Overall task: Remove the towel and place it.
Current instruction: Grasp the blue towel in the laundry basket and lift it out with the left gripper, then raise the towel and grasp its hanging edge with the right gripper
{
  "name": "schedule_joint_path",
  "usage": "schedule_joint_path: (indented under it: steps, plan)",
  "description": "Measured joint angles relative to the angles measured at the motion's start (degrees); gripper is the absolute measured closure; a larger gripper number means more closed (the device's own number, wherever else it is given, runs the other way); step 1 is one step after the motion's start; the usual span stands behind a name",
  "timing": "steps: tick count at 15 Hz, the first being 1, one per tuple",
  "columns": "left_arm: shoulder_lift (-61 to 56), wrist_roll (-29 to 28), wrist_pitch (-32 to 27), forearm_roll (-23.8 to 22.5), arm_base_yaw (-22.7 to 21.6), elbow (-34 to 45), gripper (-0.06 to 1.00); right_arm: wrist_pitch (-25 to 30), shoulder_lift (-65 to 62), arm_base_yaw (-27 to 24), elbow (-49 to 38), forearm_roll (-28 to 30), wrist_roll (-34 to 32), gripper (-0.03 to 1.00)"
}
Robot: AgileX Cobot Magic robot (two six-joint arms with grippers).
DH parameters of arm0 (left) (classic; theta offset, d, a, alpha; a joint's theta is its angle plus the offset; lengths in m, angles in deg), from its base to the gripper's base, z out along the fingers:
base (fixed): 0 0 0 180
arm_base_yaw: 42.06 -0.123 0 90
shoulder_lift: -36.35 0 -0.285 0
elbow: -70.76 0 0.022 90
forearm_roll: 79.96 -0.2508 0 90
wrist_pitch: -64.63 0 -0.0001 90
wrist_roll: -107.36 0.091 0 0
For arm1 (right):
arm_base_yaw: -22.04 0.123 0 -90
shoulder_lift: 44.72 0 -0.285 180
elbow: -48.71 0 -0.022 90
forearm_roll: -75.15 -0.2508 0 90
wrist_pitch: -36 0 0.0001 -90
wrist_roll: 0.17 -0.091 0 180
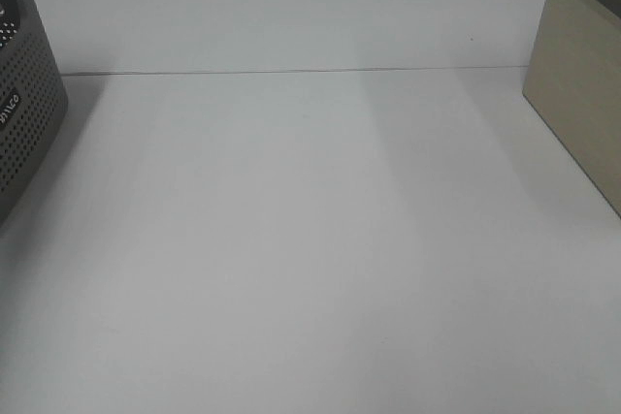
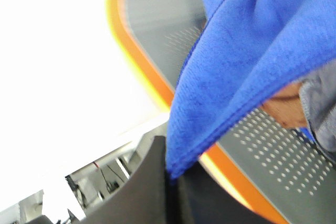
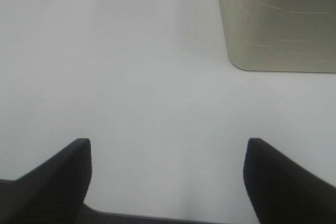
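The blue towel (image 2: 252, 51) shows only in the left wrist view, hanging in folds with its lower corner pinched between my left gripper's (image 2: 171, 176) dark fingers (image 2: 142, 192). The left gripper is shut on the towel, above a grey perforated surface with an orange rim (image 2: 142, 61). My right gripper (image 3: 168, 148) is open and empty, well above the white table (image 3: 157, 77). Neither gripper nor the towel shows in the exterior high view.
A dark perforated basket (image 1: 24, 113) stands at the table's left edge and a beige box (image 1: 582, 94) at the right, also in the right wrist view (image 3: 278, 19). A grey cloth (image 2: 317, 114) and something brownish (image 2: 283, 106) lie behind the towel.
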Motion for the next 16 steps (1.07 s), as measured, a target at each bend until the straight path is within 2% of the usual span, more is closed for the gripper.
schedule_joint_path:
  steps: [4, 7, 8, 13, 16]
  plan:
    - [-10.0, -0.7, 5.7, 8.1, 0.9, 0.0, 0.94, 0.0, 0.0, 0.0, 0.0, 0.0, 0.0, 0.22]
    - [-14.2, -3.4, 11.3, 9.3, 3.2, 0.0, 0.94, 0.0, 0.0, 0.0, 0.0, 0.0, 0.0, 0.22]
    - [-15.9, -4.4, 14.4, 9.3, 5.9, 0.0, 0.94, 0.0, 0.0, 0.0, 0.0, 0.0, 0.0, 0.22]
    - [-16.1, -4.5, 20.5, 9.2, 13.4, 0.0, 0.94, 0.0, 0.0, 0.0, 0.0, 0.0, 0.0, 0.22]
    - [-16.1, -4.6, 23.1, 9.2, 19.9, 0.0, 0.94, 0.0, 0.0, 0.0, 0.0, 0.0, 0.0, 0.22]
